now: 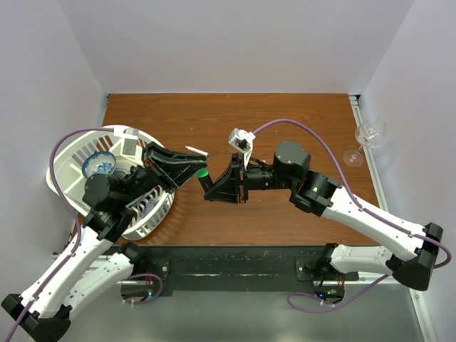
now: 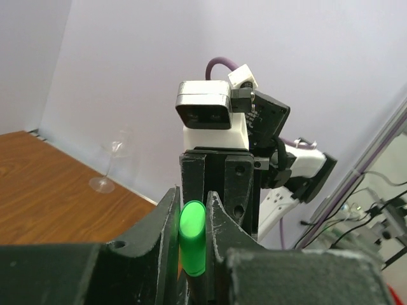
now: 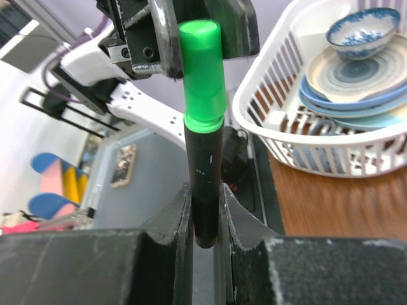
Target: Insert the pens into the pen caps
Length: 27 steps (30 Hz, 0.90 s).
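Observation:
A black marker [image 3: 205, 171] stands upright between the jaws of my right gripper [image 3: 205, 198], which is shut on its lower barrel. A green cap [image 3: 202, 70] sits over the marker's top end. My left gripper [image 2: 193, 219] is shut on that green cap [image 2: 191, 236], jaws pressed against both its sides. In the top view the two grippers meet tip to tip above the table's middle, left gripper [image 1: 197, 171] and right gripper [image 1: 210, 189], with the green cap [image 1: 203, 172] between them. One thin white pen [image 1: 196, 150] lies on the table just behind them.
A white dish basket [image 1: 63, 153] with a blue-patterned bowl [image 1: 98, 165] and plates stands at the left, under the left arm. A wine glass [image 1: 366, 140] stands at the table's right edge. White walls close in the far and side edges.

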Available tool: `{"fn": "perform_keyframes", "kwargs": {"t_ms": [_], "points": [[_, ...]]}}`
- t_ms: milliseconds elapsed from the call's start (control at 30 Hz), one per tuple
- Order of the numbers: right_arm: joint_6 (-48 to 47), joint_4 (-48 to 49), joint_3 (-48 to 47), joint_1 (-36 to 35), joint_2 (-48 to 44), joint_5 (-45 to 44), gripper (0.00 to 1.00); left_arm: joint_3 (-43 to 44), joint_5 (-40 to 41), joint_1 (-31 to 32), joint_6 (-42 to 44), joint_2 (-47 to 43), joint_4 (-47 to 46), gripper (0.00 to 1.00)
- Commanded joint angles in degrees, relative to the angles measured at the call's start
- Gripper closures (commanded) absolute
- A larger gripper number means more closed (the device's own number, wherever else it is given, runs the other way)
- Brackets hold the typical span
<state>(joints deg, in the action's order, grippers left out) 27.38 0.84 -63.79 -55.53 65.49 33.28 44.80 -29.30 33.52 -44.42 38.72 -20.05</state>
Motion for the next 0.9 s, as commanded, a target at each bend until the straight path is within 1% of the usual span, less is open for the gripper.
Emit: {"fn": "perform_keyframes", "kwargs": {"t_ms": [0, 33, 100, 133, 167, 200, 233, 300, 367, 467, 533, 633, 667, 700, 733, 800, 833, 867], "points": [[-5.0, -2.4, -9.7, 0.9, 0.4, -5.4, 1.0, -5.7, -10.4, 0.1, -9.4, 0.3, -6.7, 1.0], [-6.2, -3.4, -12.7, 0.9, 0.8, -5.9, 1.0, -5.9, -10.9, 0.1, -9.9, 0.5, -6.5, 1.0], [-7.1, -3.3, -14.5, 0.9, 1.4, -8.0, 1.0, -6.6, -10.8, 0.1, -11.1, 0.5, -6.1, 1.0], [-7.5, -2.9, -15.8, 0.9, 1.6, -8.2, 1.0, -7.4, -11.0, 0.1, -12.4, 0.3, -7.8, 1.0], [-7.8, -2.6, -16.8, 1.0, 3.0, -7.5, 1.0, -8.5, -11.1, 0.1, -15.5, 0.4, -9.9, 1.0], [-8.1, -3.4, -17.9, 1.0, 3.7, -7.4, 1.0, -9.6, -10.7, 0.1, -16.3, 0.7, -11.8, 1.0], [-8.2, -4.0, -19.9, 1.0, 4.7, -7.3, 1.0, -9.9, -10.5, 0.1, -16.8, 0.9, -11.8, 1.0], [-8.1, -3.4, -20.9, 1.0, 6.7, -7.0, 1.0, -11.1, -9.7, 0.3, -17.5, 0.7, -11.9, 1.0], [-7.9, -2.9, -22.3, 1.3, 7.6, -7.3, 1.0, -11.7, -9.5, 0.2, -16.1, 0.4, -10.5, 1.0], [-7.8, -1.5, -24.4, 1.9, 8.9, -7.4, 1.0, -12.9, -11.4, 0.1, -15.9, -0.3, -9.1, 1.0], [-7.2, -1.0, -26.6, 2.2, 9.5, -7.8, 1.0, -14.5, -11.6, 0.1, -18.4, 0.2, -12.6, 1.0], [-7.4, -1.3, -30.8, 2.2, 11.0, -7.7, 1.0, -13.3, -15.1, 0.2, -20.3, 2.7, -14.8, 1.0], [-8.0, -2.1, -31.7, 2.3, 11.1, -8.0, 1.0, -12.9, -15.5, 0.3, -19.8, 2.7, -14.3, 1.0], [-9.3, -3.3, -32.4, 2.4, 11.1, -8.2, 1.0, -11.6, -15.6, 0.3, -18.7, 1.8, -10.0, 1.0], [-9.8, -3.7, -32.9, 2.5, 10.9, -8.8, 1.0, -10.8, -15.4, 0.3, -15.6, 1.3, -7.0, 1.0], [-10.6, -3.5, -33.2, 3.1, 10.6, -8.9, 1.0, -10.8, -16.2, 0.3, -14.9, 0.7, -3.6, 1.0], [-10.8, -3.0, -33.6, 3.4, 10.6, -8.8, 1.0, -11.4, -16.6, 0.3, -16.1, 0.6, -4.0, 1.0], [-10.9, -3.0, -34.0, 3.8, 11.3, -8.2, 1.0, -13.3, -17.4, 0.7, -17.4, 0.4, -7.4, 1.0]]}}
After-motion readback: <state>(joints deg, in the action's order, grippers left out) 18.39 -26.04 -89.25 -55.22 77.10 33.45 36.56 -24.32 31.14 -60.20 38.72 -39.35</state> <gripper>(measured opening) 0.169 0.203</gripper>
